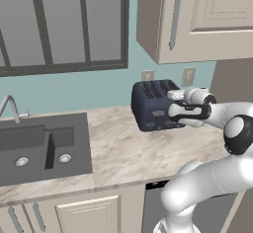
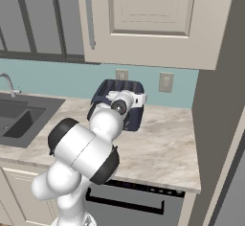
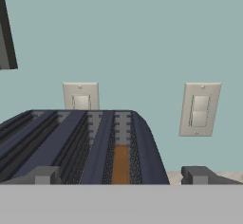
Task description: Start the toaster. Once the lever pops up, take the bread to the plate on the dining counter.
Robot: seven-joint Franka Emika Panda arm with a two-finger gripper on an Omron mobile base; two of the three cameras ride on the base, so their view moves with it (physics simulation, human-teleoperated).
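On the marble worktop [image 1: 123, 148], against the teal wall, sits the navy toaster [image 1: 150, 106], and the gripper [image 3: 121, 176] hangs right at its near face, looking along the top of the slots. The two dark fingertips [image 3: 43, 175] stand far apart at the bottom of the hand view, spread as wide as they go and holding nothing.

Down in the rightmost slot there is a strip of tan-brown: that is the bread [image 3: 120, 163], sunk deep between the dark grilles with just its top edge on show. The other slots look dark, and whether anything sits in them cannot be told. Two pale wall switches [image 3: 199, 109] hang behind the toaster, and the dark sink [image 1: 37, 148] lies well apart to the left.

How will things handle? The toaster looks stiff and heavy enough to stay put under a downward push on its lever, which seems to be the step in hand. The slice is light, thin and rather brittle, likely to crumble if squeezed hard; once it stands proud of the slot, a gentle pinch across its flat faces near the top edge looks the safest hold.
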